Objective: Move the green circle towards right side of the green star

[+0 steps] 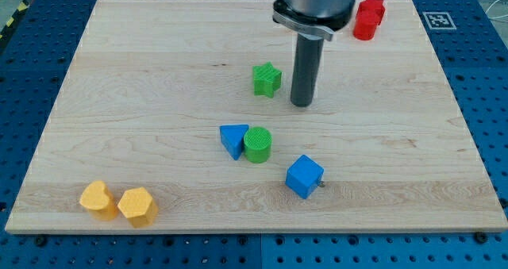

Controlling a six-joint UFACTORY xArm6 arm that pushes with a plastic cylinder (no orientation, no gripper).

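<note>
The green circle (257, 144) stands near the board's middle, touching the blue triangle (233, 139) on its left. The green star (267, 79) lies above it, toward the view's top. My tip (302, 103) is the lower end of the dark rod. It stands just right of the green star and above-right of the green circle, apart from both.
A blue cube (304, 176) lies below-right of the green circle. A red block (368, 18) sits at the top right. Two yellow blocks (97, 198) (137, 206) lie at the bottom left. The wooden board (159, 86) rests on a blue perforated table.
</note>
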